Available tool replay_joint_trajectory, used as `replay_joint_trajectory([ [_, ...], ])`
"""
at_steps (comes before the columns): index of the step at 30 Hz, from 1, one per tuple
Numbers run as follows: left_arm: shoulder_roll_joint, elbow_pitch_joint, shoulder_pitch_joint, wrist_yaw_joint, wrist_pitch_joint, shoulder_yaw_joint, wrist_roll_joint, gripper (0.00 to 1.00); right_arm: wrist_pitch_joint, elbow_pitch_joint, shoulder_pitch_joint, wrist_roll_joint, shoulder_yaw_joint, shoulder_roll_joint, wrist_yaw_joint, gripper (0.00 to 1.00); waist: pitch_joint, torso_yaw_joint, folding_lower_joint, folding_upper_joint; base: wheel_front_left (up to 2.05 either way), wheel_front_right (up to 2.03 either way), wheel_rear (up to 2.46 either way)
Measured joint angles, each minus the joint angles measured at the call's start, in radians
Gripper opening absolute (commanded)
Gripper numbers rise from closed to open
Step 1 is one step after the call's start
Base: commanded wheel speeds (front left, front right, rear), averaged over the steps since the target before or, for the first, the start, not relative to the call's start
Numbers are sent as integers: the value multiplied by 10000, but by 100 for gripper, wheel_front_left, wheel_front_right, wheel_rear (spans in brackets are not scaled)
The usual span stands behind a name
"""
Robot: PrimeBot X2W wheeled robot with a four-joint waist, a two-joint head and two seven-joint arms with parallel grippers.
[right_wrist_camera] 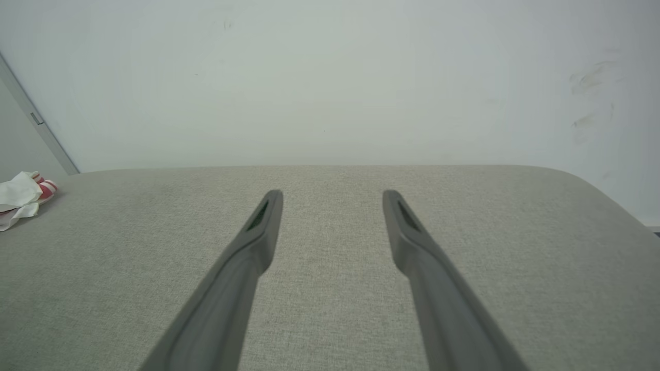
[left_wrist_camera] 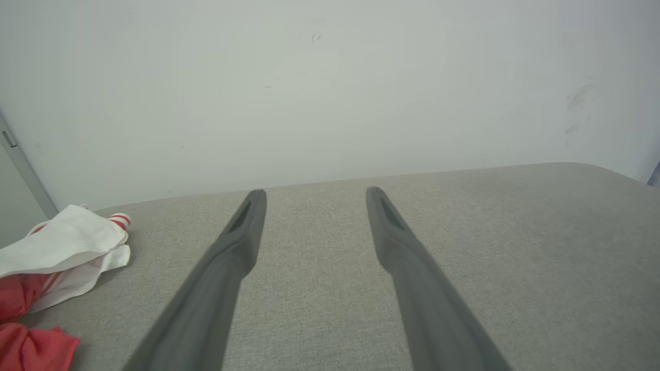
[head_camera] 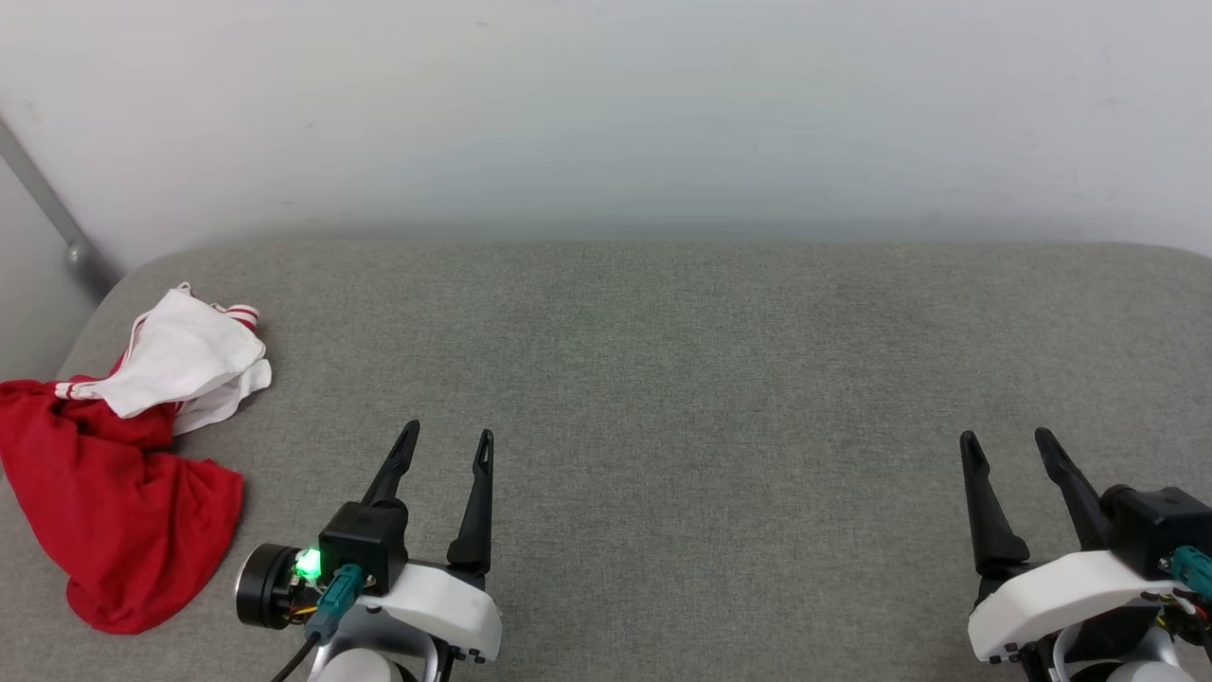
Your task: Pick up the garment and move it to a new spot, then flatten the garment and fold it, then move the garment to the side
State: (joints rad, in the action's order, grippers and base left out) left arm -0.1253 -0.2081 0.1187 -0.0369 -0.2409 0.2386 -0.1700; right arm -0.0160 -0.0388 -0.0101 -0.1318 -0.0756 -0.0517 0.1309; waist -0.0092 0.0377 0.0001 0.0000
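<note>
Garment [head_camera: 123, 474]: a crumpled heap at the far left of the grey upholstered bench [head_camera: 663, 360], toward its back-left corner. The red body is bunched on the robot's side and appears to lie over the bench's left rim. A white sleeve with red-white striped trim is piled on top, toward the wall [head_camera: 606, 114]. No lettering shows. It is neither flattened nor folded, so none of the task looks done.

Left hand [head_camera: 449, 432]: released, its two dark fingers spread with nothing between them. It sits over bare fabric to the right of the heap, apart from it. In the left wrist view the heap lies at the lower left, off the line of the fingers.

Right hand [head_camera: 1004, 436]: also released and empty, well apart from the garment, near the bench's right side.

Step, as judged: the reach for the pickup, with the left hand nearest.

Risks noted:
- A pinch on the loose sleeve alone would lift one layer and let the red bulk trail or drag.
- Cloth over the rim could slide off the bench if nudged leftward by an approaching finger.
- The heap hides its seams and hems, so a blind grab may twist it further and make flattening harder.
- The upholstery may grip the jersey cloth, so dragging it rather than lifting it clear could bunch it.
- The right hand has a long way to reach, so a two-handed lift risks a late or uneven catch.
</note>
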Motion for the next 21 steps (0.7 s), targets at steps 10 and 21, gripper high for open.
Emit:
replay_joint_trajectory([
  [10,167,-88,2,188,-176,-134,316,100,-115,31,58,384,-29,0,0,100,4,22,0,0,0,0,0],
  [21,336,-426,7,364,-221,-389,259,100,-203,-25,100,428,-48,0,0,100,42,43,0,0,0,0,0],
])
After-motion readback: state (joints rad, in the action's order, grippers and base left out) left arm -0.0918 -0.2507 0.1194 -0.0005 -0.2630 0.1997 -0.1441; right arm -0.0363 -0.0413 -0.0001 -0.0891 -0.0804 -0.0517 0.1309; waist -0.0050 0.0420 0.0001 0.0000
